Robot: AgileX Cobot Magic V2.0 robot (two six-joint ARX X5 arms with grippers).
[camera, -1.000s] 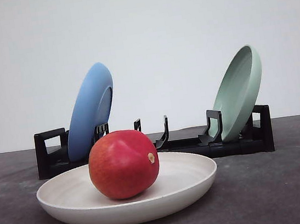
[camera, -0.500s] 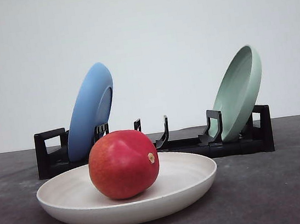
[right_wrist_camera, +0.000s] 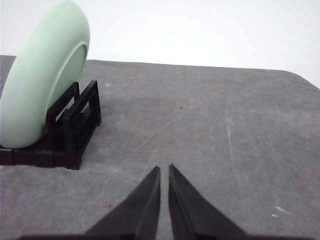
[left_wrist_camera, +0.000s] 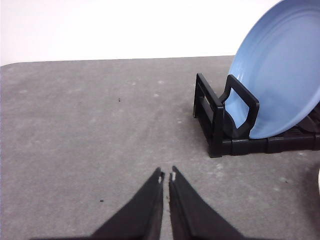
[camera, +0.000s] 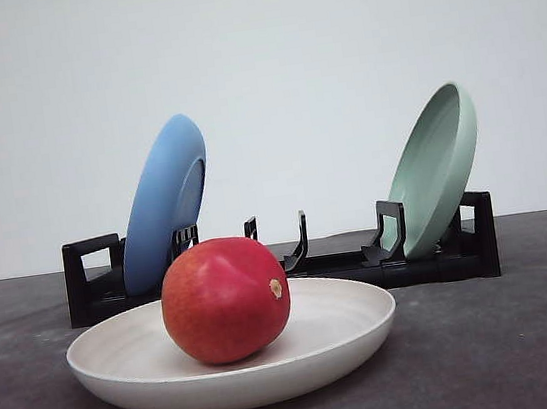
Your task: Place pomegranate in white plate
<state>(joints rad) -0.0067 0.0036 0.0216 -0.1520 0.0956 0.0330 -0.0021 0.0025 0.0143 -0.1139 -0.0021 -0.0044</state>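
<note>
Centrally, the glossy, round pomegranate (camera: 225, 300) rests in the matte white plate (camera: 350, 327); each end effector (left_wrist_camera: 166, 176) (right_wrist_camera: 164, 169) is closed, empty.

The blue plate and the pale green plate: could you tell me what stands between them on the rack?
In the front view, empty black dividers stand between the blue plate and pale green plate on the rack.

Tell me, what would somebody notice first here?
The shiny red pomegranate sitting in the white plate at the front of the table. Behind it, a blue plate and a green plate lean in a black rack, blue on the left, green on the right.
</note>
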